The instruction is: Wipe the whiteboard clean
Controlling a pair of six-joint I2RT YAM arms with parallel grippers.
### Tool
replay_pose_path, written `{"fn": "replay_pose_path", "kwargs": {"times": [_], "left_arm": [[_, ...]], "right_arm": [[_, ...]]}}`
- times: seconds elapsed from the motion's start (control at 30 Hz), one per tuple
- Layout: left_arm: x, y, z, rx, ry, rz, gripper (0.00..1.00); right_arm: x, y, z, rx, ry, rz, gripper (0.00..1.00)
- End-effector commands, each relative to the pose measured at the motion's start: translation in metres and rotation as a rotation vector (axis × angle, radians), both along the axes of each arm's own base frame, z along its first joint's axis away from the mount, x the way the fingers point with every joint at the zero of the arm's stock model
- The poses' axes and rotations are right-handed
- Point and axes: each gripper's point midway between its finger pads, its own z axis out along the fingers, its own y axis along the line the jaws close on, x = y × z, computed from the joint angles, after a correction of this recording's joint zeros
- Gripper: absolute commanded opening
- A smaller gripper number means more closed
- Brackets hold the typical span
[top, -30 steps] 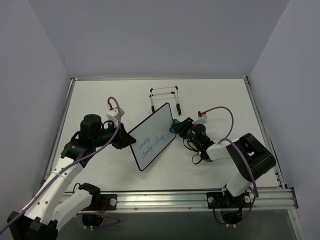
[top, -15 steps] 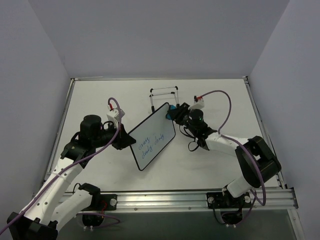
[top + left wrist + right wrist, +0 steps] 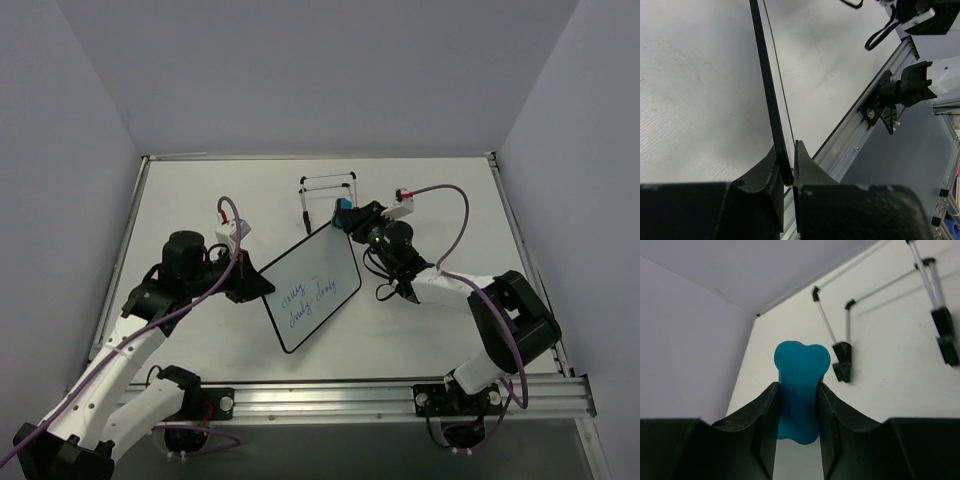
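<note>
The whiteboard (image 3: 313,290), white with a thin black frame, bears two blue handwritten lines and is held tilted above the table's middle. My left gripper (image 3: 256,284) is shut on its left edge; the left wrist view shows the board edge-on (image 3: 769,85) pinched between my fingers (image 3: 786,170). My right gripper (image 3: 352,215) is shut on a blue eraser block (image 3: 344,206), held just beyond the board's far right corner. In the right wrist view the eraser (image 3: 799,390) fills the gap between my right gripper's (image 3: 798,405) fingers.
A thin wire easel stand (image 3: 328,195) lies on the table behind the board, right next to the eraser; it also shows in the right wrist view (image 3: 840,347). The aluminium rail (image 3: 400,398) runs along the near edge. Walls stand at both sides.
My right gripper moved the eraser up and away, from the board's right edge to past its far corner. The board shifted slightly toward the near right.
</note>
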Motion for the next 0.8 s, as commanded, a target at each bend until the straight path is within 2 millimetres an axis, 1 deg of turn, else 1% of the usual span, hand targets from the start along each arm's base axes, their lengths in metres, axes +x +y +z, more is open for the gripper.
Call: {"fn": "replay_pose_path", "kwargs": {"times": [0.0, 0.03, 0.1, 0.17, 0.23, 0.27, 0.33, 0.37, 0.43, 0.5, 0.53, 0.57, 0.67, 0.7, 0.73, 0.77], "left_arm": [[-0.022, -0.020, 0.034, -0.096, -0.147, -0.206, 0.02], [-0.022, -0.020, 0.034, -0.095, -0.147, -0.203, 0.02], [-0.021, -0.020, 0.034, -0.094, -0.144, -0.204, 0.02], [-0.020, -0.020, 0.033, -0.092, -0.143, -0.200, 0.02], [-0.021, -0.020, 0.033, -0.094, -0.143, -0.203, 0.02], [-0.020, -0.020, 0.033, -0.092, -0.145, -0.200, 0.02], [-0.020, -0.019, 0.034, -0.091, -0.148, -0.197, 0.02], [-0.020, -0.019, 0.034, -0.091, -0.150, -0.197, 0.02], [-0.021, -0.019, 0.034, -0.091, -0.152, -0.197, 0.02], [-0.019, -0.019, 0.034, -0.090, -0.149, -0.192, 0.02], [-0.019, -0.019, 0.033, -0.089, -0.152, -0.195, 0.02], [-0.019, -0.019, 0.033, -0.089, -0.151, -0.194, 0.02], [-0.019, -0.019, 0.033, -0.089, -0.149, -0.194, 0.02], [-0.019, -0.019, 0.033, -0.089, -0.151, -0.193, 0.02], [-0.019, -0.019, 0.033, -0.089, -0.150, -0.192, 0.02], [-0.019, -0.019, 0.033, -0.089, -0.150, -0.192, 0.02]], "right_arm": [[-0.032, -0.017, -0.084, -0.114, 0.192, -0.002, 0.00], [-0.040, -0.024, -0.097, -0.127, 0.217, -0.015, 0.00], [-0.047, -0.028, -0.102, -0.125, 0.221, -0.016, 0.00], [-0.056, -0.033, -0.112, -0.134, 0.238, -0.015, 0.00], [-0.061, -0.035, -0.116, -0.139, 0.247, -0.013, 0.00], [-0.065, -0.037, -0.122, -0.149, 0.259, -0.010, 0.00], [-0.070, -0.039, -0.125, -0.152, 0.264, -0.007, 0.00], [-0.076, -0.041, -0.130, -0.160, 0.277, -0.003, 0.00], [-0.082, -0.044, -0.133, -0.162, 0.284, -0.001, 0.00], [-0.088, -0.041, -0.129, -0.155, 0.270, 0.023, 0.00], [-0.089, -0.037, -0.120, -0.149, 0.241, 0.036, 0.00], [-0.094, -0.026, -0.112, -0.164, 0.209, 0.074, 0.00], [-0.102, -0.004, -0.087, -0.193, 0.131, 0.124, 0.00], [-0.108, 0.012, -0.075, -0.201, 0.094, 0.161, 0.00], [-0.109, 0.016, -0.062, -0.194, 0.065, 0.152, 0.00], [-0.112, 0.023, -0.055, -0.188, 0.047, 0.162, 0.00]]}}
